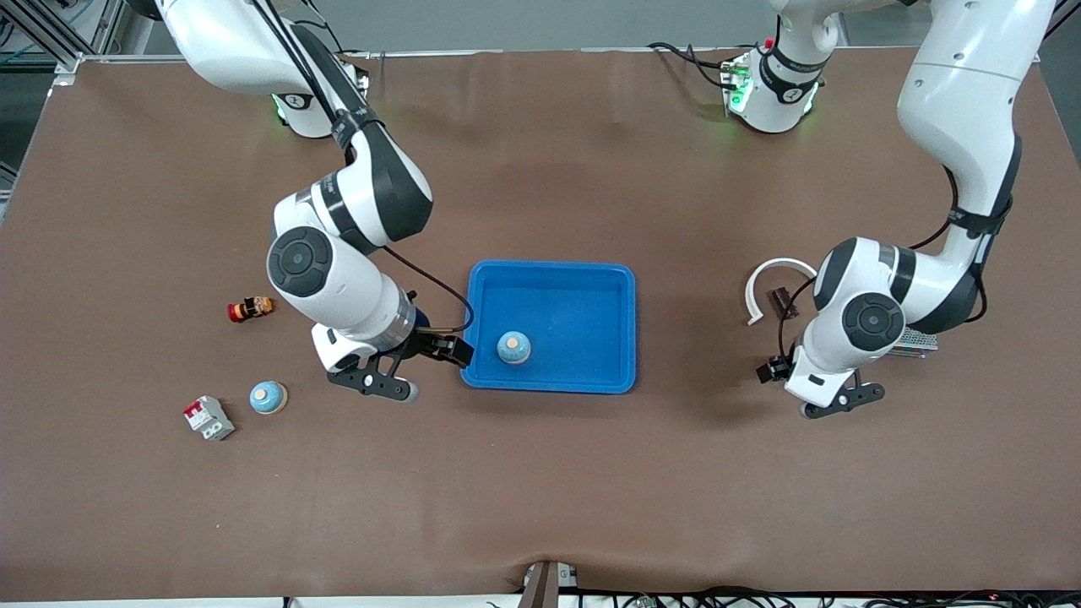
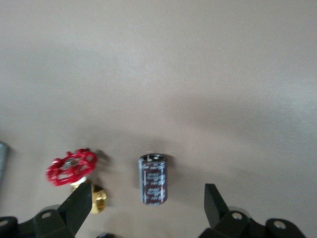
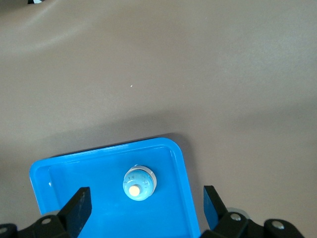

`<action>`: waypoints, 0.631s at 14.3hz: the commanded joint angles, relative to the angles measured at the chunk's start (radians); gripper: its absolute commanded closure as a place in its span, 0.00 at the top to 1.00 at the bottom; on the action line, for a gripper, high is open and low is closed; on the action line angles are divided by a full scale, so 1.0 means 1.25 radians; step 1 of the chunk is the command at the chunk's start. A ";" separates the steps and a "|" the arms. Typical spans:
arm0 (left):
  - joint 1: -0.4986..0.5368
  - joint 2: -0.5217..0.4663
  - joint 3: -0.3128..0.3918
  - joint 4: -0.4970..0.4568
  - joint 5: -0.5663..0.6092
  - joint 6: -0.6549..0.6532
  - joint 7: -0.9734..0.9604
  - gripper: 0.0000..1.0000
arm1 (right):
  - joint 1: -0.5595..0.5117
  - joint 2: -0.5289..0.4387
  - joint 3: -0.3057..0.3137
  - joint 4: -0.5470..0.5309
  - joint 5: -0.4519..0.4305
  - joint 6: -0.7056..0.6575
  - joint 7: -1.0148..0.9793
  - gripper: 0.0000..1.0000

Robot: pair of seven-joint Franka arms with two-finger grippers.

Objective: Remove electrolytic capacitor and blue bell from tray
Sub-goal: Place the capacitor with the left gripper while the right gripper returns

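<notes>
1. The left hand [image 2: 143, 210] is seen with its fingers spread wide and empty, low over the desk [image 1: 540, 490] toward the left arm's end.
2. Directly between those fingers, in the left wrist view, the electrolytic capacitor [image 2: 153, 179] lies on its side on the desk, already out of the tray [image 1: 549, 382].
3. Just beside the capacitor a red handwheel valve [image 2: 74, 171] with a brass body is seen; a white curved band [image 1: 773, 283] lies near the same arm in the front view.
4. The right hand [image 3: 143, 210] is likewise held spread and empty, above the tray's rim at the right arm's end.
5. The blue bell [image 1: 513, 347] is found upright in the tray, near the rim closest to the front camera.
6. The bell is judged light, rigid and smooth; its dome would likely slip, so the lower sides near the base are the better place to be pinched.
7. Toward the right arm's end of the desk, a second blue bell [image 1: 268, 397], a small breaker [image 1: 209, 417] and a red-capped button part [image 1: 251, 308] are laid out, well apart from the tray.
</notes>
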 commanded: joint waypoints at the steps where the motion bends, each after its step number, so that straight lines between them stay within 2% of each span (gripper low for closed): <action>1: 0.001 -0.050 -0.011 0.004 0.014 -0.036 0.027 1.00 | 0.032 0.023 -0.010 0.001 -0.010 0.017 0.048 1.00; 4: 0.012 -0.087 -0.007 0.007 0.006 -0.039 0.086 1.00 | 0.056 0.059 -0.010 0.002 -0.020 0.066 0.062 1.00; 9: 0.051 -0.135 -0.012 0.041 -0.016 -0.117 0.183 1.00 | 0.105 0.100 -0.012 0.002 -0.052 0.128 0.108 1.00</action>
